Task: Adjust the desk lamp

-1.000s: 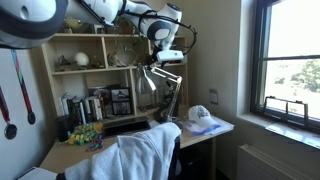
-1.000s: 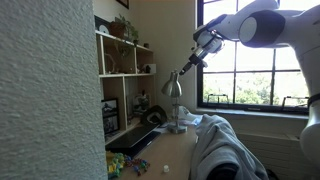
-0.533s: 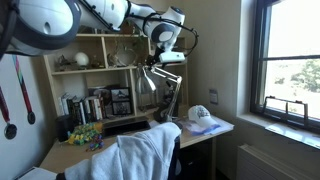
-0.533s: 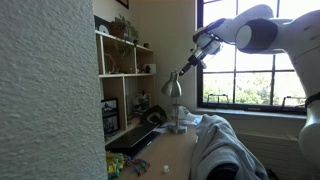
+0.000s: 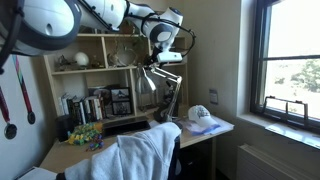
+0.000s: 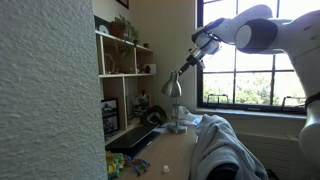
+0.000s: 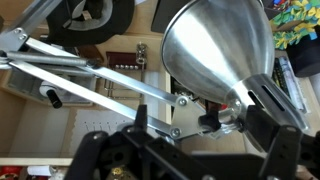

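The desk lamp is silver-grey, with thin spring arms and a cone shade (image 5: 150, 82), and it stands on the desk in front of the shelf. It shows in both exterior views; its shade (image 6: 172, 87) hangs above its round base (image 6: 178, 128). My gripper (image 5: 168, 57) sits at the top of the lamp arm, also seen in an exterior view (image 6: 197, 52). In the wrist view the shade (image 7: 215, 45) fills the upper right and the lamp arms (image 7: 95, 75) run to the left. My gripper (image 7: 205, 118) has a finger on each side of the shade's joint and is open.
A wooden shelf (image 5: 95, 70) with books and small items stands behind the desk (image 5: 215, 130). A white cap (image 5: 200, 115) and a colourful object (image 5: 85, 133) lie on the desk. A chair draped in white cloth (image 5: 140, 155) stands in front. A window (image 5: 295, 60) is beside the desk.
The arm shifted slightly between one second and half a second ago. Since then it has shifted slightly again; the gripper stays at the lamp's joint.
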`<control>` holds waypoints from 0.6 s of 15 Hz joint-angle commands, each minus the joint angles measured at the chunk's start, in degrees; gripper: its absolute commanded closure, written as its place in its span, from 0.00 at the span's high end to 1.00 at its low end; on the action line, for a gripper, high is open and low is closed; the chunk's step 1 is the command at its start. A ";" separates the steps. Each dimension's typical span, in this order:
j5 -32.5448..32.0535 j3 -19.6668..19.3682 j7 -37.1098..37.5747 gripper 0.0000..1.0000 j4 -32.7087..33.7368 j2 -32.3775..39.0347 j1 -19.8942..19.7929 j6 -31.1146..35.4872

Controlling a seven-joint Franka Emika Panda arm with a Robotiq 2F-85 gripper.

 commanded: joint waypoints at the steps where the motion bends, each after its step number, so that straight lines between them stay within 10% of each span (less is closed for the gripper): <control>1: 1.01 0.63 0.89 1.00 -0.12 -0.51 0.21 -0.69; 3: 1.02 0.70 0.86 1.00 -0.50 -0.76 0.33 -0.54; 4: 0.92 0.67 0.72 0.75 -0.79 -0.90 0.34 -0.37; 9: 0.95 0.49 0.49 0.42 -1.14 -1.08 0.02 -0.20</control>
